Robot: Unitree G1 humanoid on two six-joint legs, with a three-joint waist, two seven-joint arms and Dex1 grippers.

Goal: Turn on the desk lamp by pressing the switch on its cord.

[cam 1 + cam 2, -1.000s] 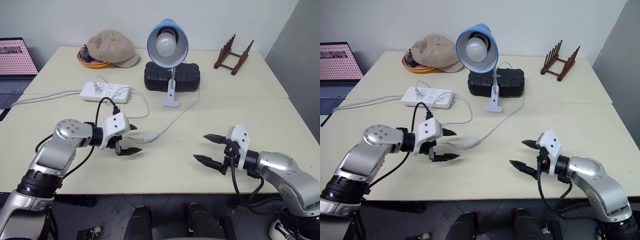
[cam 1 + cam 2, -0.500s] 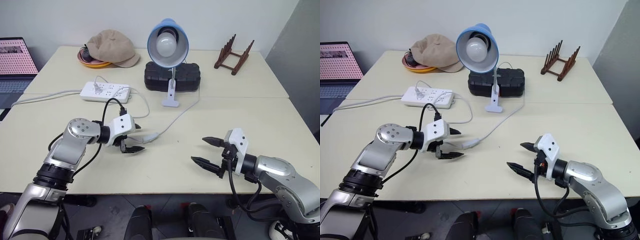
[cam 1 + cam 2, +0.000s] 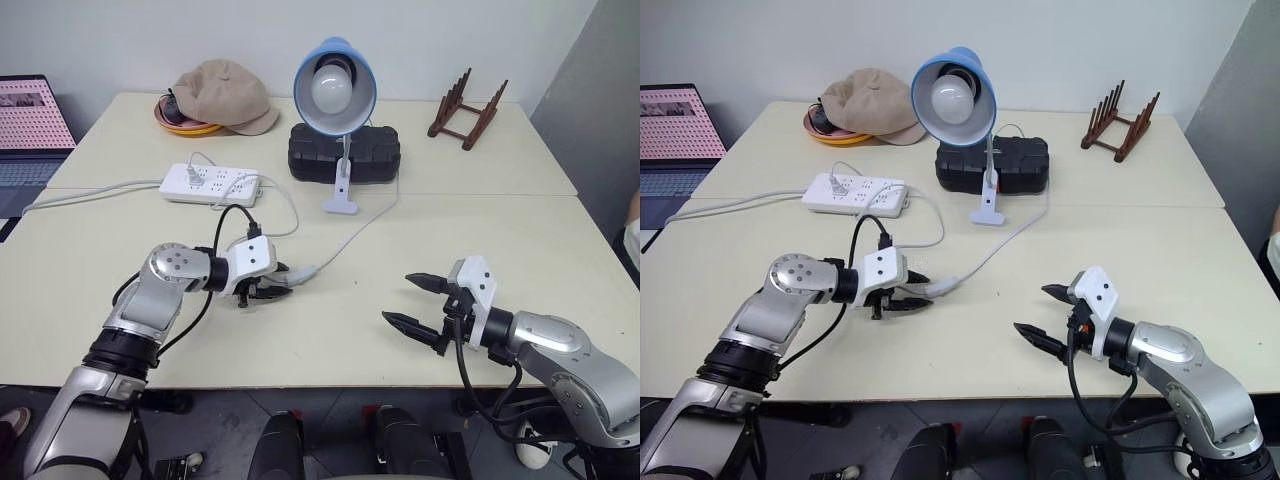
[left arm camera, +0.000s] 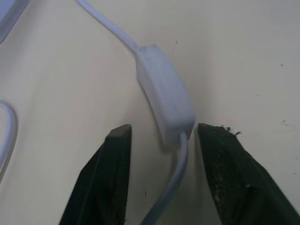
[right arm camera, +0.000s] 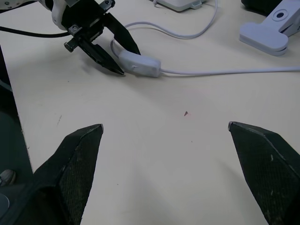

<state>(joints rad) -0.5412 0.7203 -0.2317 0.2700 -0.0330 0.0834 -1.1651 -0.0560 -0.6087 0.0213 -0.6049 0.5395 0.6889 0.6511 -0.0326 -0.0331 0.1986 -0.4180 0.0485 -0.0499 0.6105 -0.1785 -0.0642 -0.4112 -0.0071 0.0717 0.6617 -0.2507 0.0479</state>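
Because the switch [image 4: 165, 101] must be squeezed, the left tool [image 4: 161, 140] straddles its near end at centre frame, fingers narrowed but not touching; the right tool [image 3: 415, 300] waits wide open.

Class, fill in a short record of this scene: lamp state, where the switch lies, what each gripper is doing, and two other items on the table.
desk lamp: unlit, clipped upright, shade facing forward
switch: flat on the table, on the cord
left gripper: fingers straddle the switch's near end, small gaps either side
right gripper: open, apart from the switch
other items: power strip; cap
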